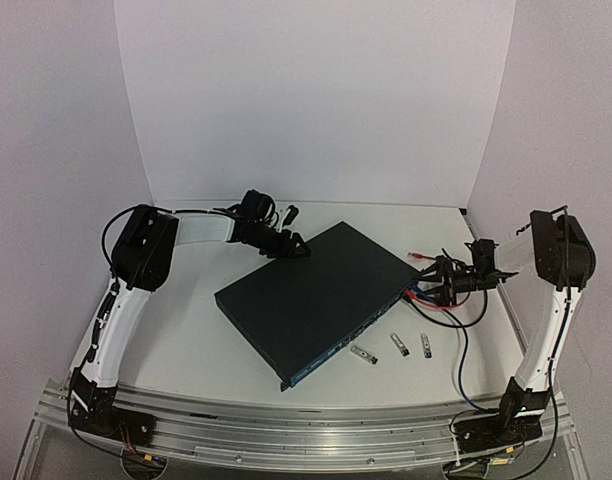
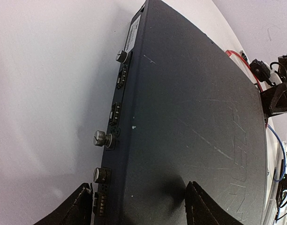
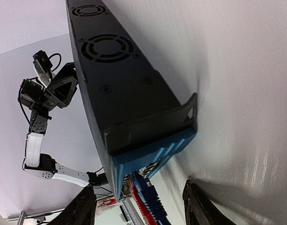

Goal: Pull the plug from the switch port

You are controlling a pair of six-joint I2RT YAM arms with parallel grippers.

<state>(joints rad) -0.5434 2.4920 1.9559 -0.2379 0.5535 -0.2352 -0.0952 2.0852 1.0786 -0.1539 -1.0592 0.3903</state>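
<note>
Switch (image 1: 311, 300) lies flat on middle of table (image 1: 186, 340), turned slantwise. Left gripper (image 1: 286, 245) at its upper-left side, fingers wide apart across back edge, holding nothing. Right gripper (image 1: 438, 285) at its 3 o'clock corner, fingers wide apart, holding nothing. Blue plug (image 3: 150, 196) and red plug (image 3: 137, 206) at switch's blue face, between right fingers.

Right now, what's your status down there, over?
Left gripper open at rear edge of the switch. Right gripper open, facing blue plug and red plug at the ports. Cables trail beside it.
</note>
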